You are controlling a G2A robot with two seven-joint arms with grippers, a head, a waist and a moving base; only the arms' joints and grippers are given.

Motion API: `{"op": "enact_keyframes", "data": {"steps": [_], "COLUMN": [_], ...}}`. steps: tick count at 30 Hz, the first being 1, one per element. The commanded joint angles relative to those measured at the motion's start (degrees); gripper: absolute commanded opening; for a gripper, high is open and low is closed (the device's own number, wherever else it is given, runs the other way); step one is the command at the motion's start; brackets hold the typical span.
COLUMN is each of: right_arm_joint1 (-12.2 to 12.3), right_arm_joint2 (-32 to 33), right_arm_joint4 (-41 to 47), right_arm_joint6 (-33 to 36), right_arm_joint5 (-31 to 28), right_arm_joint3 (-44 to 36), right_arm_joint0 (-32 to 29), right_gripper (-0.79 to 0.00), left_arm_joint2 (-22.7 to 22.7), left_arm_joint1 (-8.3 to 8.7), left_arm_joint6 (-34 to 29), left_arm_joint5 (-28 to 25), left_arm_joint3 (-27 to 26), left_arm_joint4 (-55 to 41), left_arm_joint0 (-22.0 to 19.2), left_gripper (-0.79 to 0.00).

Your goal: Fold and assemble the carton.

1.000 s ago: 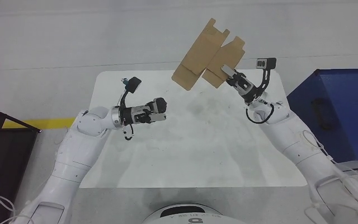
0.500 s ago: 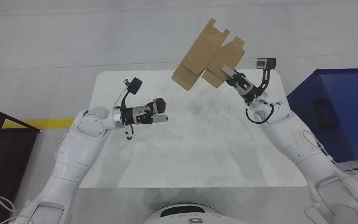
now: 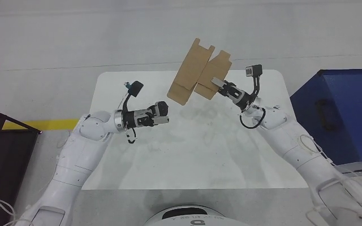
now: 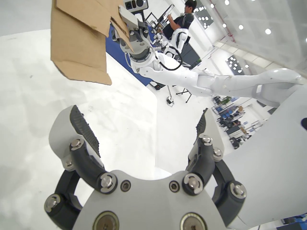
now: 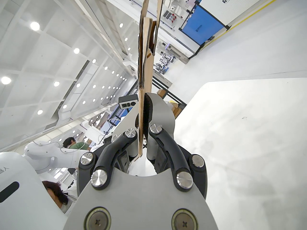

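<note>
The flat brown cardboard carton (image 3: pixel 195 70) is up in the air in the upper middle of the top view, over the far edge of the white table (image 3: pixel 198 164). Only the right end effector (image 3: pixel 218 85) touches it, pinched tight on a flap at the side of the carton nearest the right of the frame. The left end effector (image 3: pixel 165 113) hangs over the table at the middle left, well apart from the carton. Its fingers are spread wide and hold nothing.

The carton looks light and thin. I think it is stiff across its panels but bends easily at the creases. Held by one flap it may swing or sag, and a hard squeeze could dent it. A good place for the other end effector to take hold looks like a free edge far from the pinched flap, so the two can pull the sides apart.

The top view shows the carton's whole shape — two long panels with notched flaps. The right wrist view shows it edge-on, with the layers pressed nearly flat and the cardboard between the two pads. The left wrist view shows the wide gap between its own fingers — and a free corner of the carton above the table.
</note>
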Motion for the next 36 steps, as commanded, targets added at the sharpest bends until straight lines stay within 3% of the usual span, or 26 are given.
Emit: {"op": "enact_keyframes", "data": {"steps": [1,4,7,14,20,22,27,36], "right_arm_joint1": [0.17,0.44,0.67,0.97,0.95,0.76,-0.14,-1.04], "right_arm_joint2": [0.76,2.02,3.08,5.45,6.44,6.07,4.52,3.56], "right_arm_joint4": [-1.33,-2.22,-2.37,1.54,5.64,5.13,3.60,1.24], "right_arm_joint6": [0.30,0.76,1.90,5.89,12.05,13.02,13.55,16.85], "right_arm_joint5": [1.52,2.57,3.48,3.94,5.17,6.68,9.85,13.21], "right_arm_joint3": [-0.64,-1.83,-3.19,-5.69,-7.21,-7.65,-7.86,-7.21], "right_arm_joint0": [-0.37,-1.69,-3.01,-5.58,-6.13,-6.05,-5.19,-4.31], "right_gripper": [-0.785,-0.785,-0.785,-0.785,-0.785,-0.785,-0.785,-0.785], "left_arm_joint2": [0.05,-1.04,-0.84,1.03,5.38,6.98,9.86,12.66], "left_arm_joint1": [0.46,0.94,0.80,0.13,-0.66,-0.86,-0.79,-0.26], "left_arm_joint6": [-5.97,-11.86,-13.72,-13.37,-9.55,-7.55,-6.46,-3.92], "left_arm_joint5": [6.32,12.20,14.06,13.73,9.90,7.91,6.82,4.28], "left_arm_joint3": [-0.29,1.30,3.78,10.58,13.91,14.40,13.95,16.47], "left_arm_joint4": [-18.79,-27.71,-28.93,-26.66,-17.40,-14.01,-12.61,-11.50], "left_arm_joint0": [-0.85,-2.14,-3.39,-6.35,-9.46,-10.33,-11.38,-12.81], "left_gripper": [0.000,0.000,0.000,0.000,0.000,-0.077,-0.394,-0.563]}}
